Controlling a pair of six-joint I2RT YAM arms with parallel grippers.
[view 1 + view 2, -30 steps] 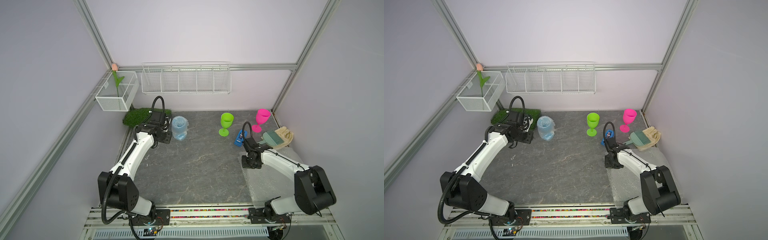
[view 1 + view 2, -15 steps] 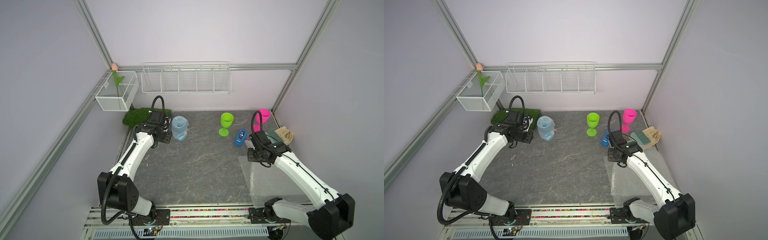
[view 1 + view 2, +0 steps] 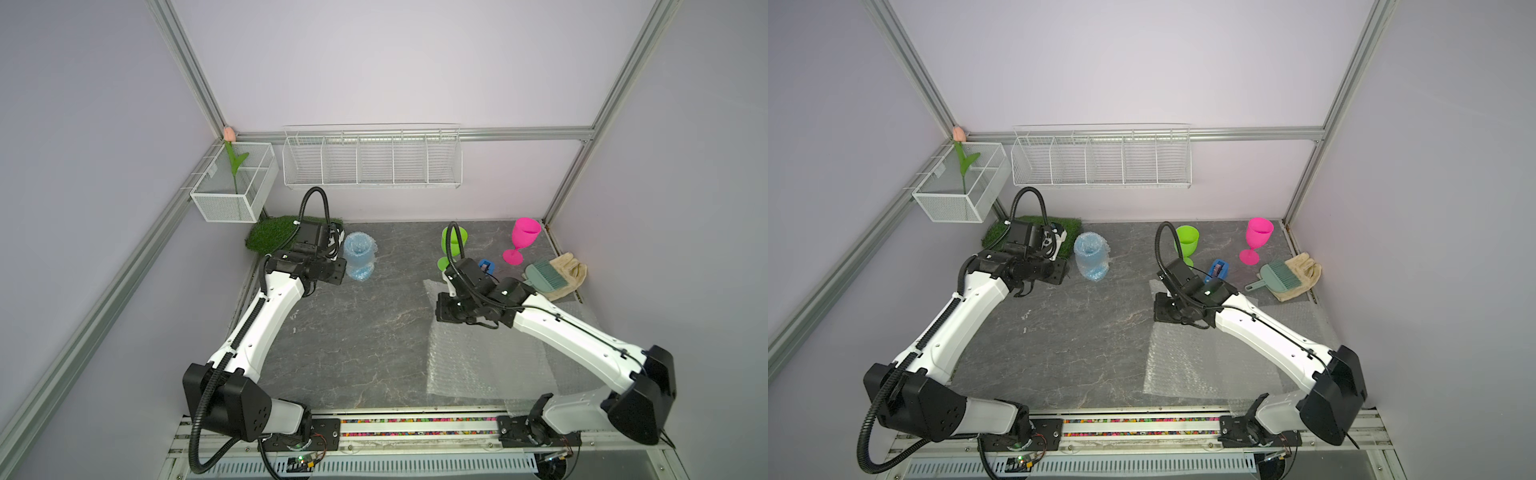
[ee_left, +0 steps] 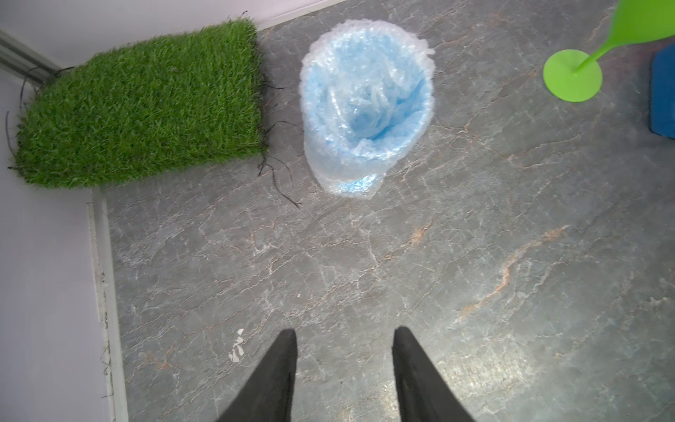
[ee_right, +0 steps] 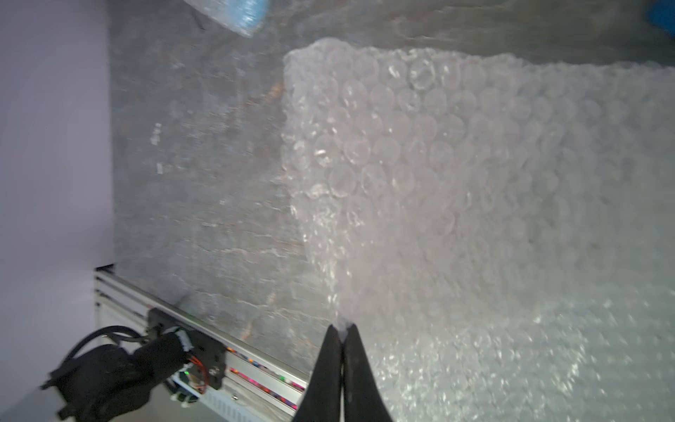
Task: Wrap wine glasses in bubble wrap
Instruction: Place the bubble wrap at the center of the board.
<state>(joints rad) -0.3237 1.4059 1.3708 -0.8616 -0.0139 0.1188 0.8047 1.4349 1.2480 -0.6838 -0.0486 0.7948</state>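
right hand: the right gripper (image 5: 343, 330) is pinched tight on an edge of the clear bumpy bubble wrap sheet (image 5: 438, 164).
left hand: the left gripper (image 4: 345, 334) is half open and holds nothing.
wrapped: the sky blue plastic goblet (image 3: 358, 255), near the left gripper.
next glass: the lime green plastic goblet (image 3: 1187, 241) stands just behind the right gripper, past the sheet's far end. the right arm is nearer.

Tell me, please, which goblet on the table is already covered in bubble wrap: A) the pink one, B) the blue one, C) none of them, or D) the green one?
B: the blue goblet stands beside the grass mat sheathed in bubble wrap, while the green goblet and the pink goblet stand bare.
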